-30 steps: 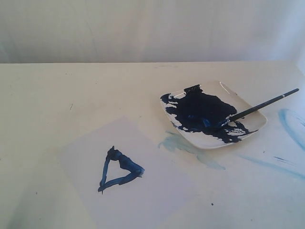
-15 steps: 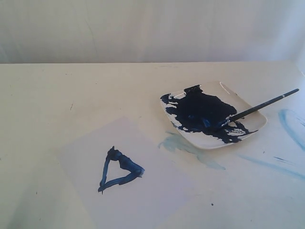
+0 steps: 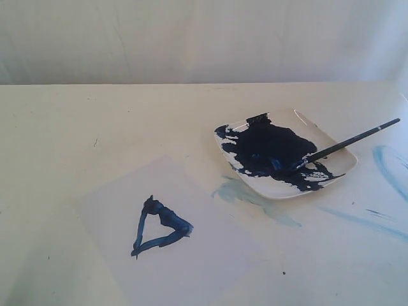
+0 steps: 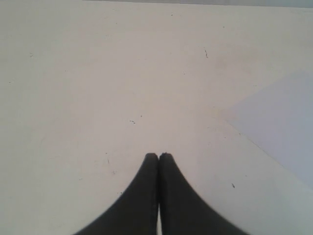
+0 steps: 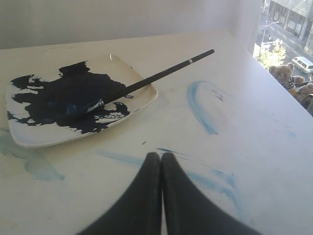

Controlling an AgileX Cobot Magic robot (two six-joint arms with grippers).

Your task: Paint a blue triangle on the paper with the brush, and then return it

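A dark-blue triangle [image 3: 159, 226] is painted on the pale paper [image 3: 191, 255] lying at the front left of the table. The black brush [image 3: 347, 141] rests with its tip in the paint on the white square plate [image 3: 331, 143], its handle sticking out past the plate's right rim. The right wrist view shows the brush [image 5: 156, 76] and the plate [image 5: 142, 95] beyond my right gripper [image 5: 161, 155], which is shut and holds nothing. My left gripper [image 4: 158, 155] is shut over bare table, with a corner of the paper [image 4: 279, 122] off to its side. Neither gripper appears in the exterior view.
A big dark-blue paint blotch [image 3: 271, 150] covers most of the plate. Pale light-blue smears [image 3: 252, 197] mark the table in front of the plate and further right [image 3: 389, 169]. The table's far edge meets a white wall.
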